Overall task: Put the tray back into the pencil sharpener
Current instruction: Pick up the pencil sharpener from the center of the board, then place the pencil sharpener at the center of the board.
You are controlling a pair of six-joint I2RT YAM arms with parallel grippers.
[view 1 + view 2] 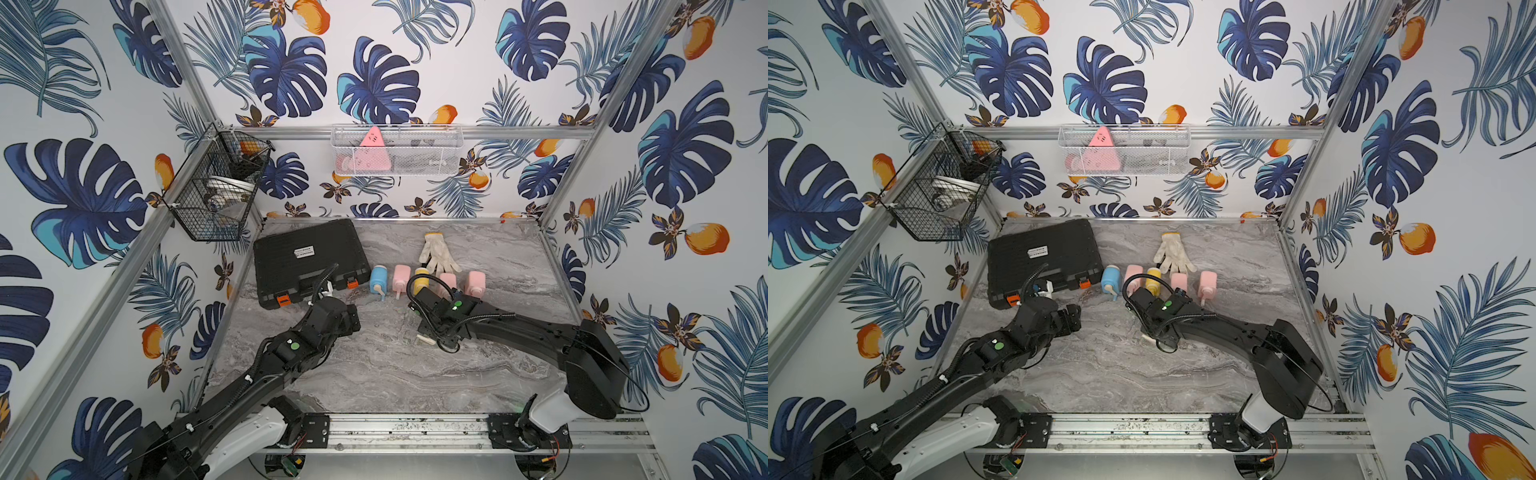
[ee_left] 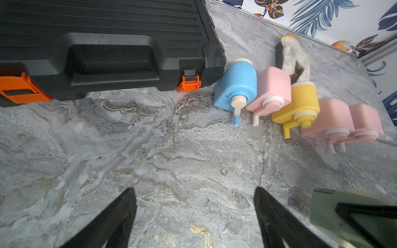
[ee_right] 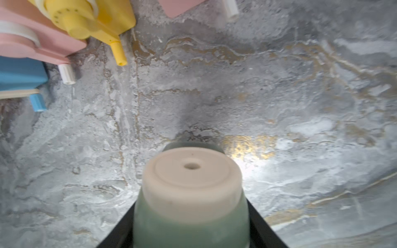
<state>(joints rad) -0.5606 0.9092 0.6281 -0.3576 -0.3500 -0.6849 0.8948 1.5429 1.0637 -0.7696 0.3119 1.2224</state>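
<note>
Grey marbled table [image 1: 374, 374], walled in by leaf-and-fruit wallpaper. My right claw [image 3: 191, 206] is closed part-way around a green pencil sharpener [image 3: 191, 171], with black fingers [image 3: 260, 223] pressed to either side of its body. The sharpener's cream end, with the pencil hole, points back toward the wrist. It hangs above the table.

My left claw [image 2: 194, 189] gapes wide and holds nothing. It hovers over bare marble, with the green sharpener just off to one side of its tips. Beyond both claws lies a row of spare pencil sharpeners [image 2: 298, 105], and ahead of the left claw a black tool case [image 2: 107, 43].

I cannot pick out the tray in any view; it may be hidden under the right claw or already seated. I judge this the carrying step: the body is gripped and insertion is unconfirmed. The next move calls for carrying the sharpener over to the row in the right claw. It must then be set down and released by the right claw.
</note>
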